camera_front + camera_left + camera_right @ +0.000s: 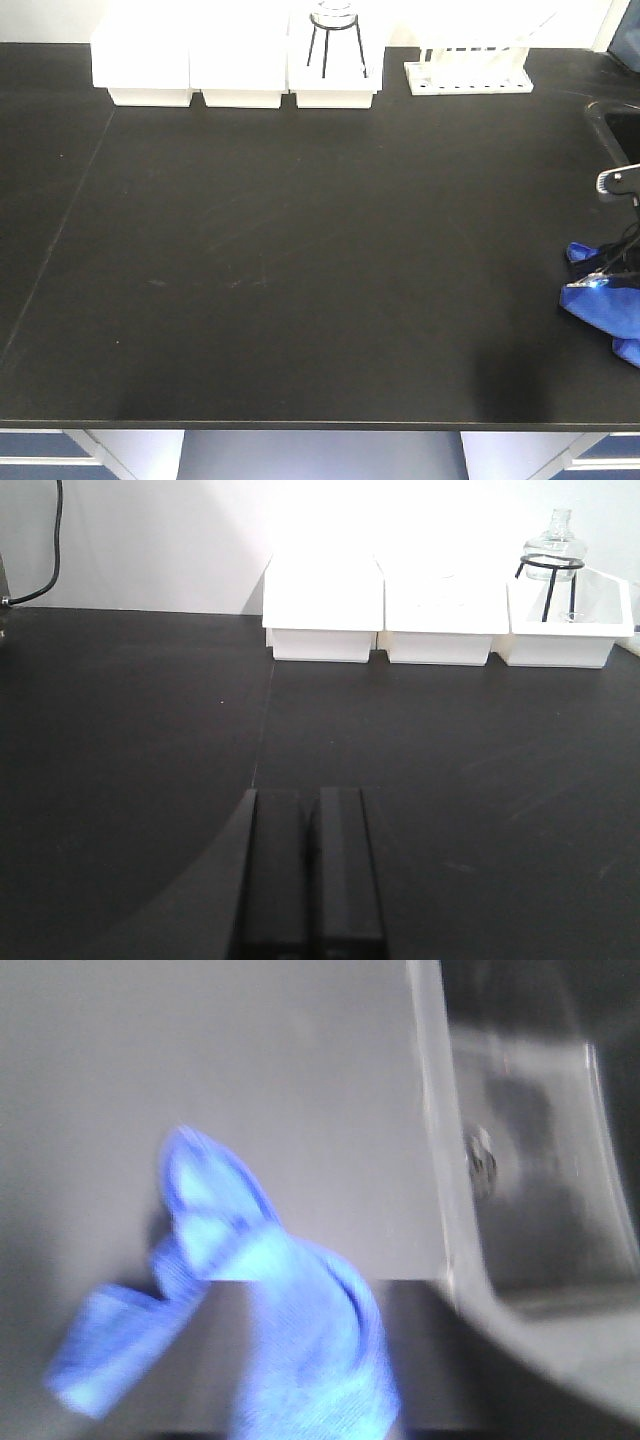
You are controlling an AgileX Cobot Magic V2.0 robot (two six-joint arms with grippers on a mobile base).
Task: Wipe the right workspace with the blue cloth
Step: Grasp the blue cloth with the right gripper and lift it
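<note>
Blue cloth sits at 4 o'clock in the front view, at the edge of the black benchtop, with the sink at its 12. The fabric is bright blue, thin and wrinkled, bunched with two floppy lobes; it's blurred in the wrist view. Right gripper is clamped on the cloth, fingers buried in fabric. Left gripper has its jaws together, nothing between them, pointing at the white bins at 12.

Rt edge of black benchtop: crumpled blue cloth
</note>
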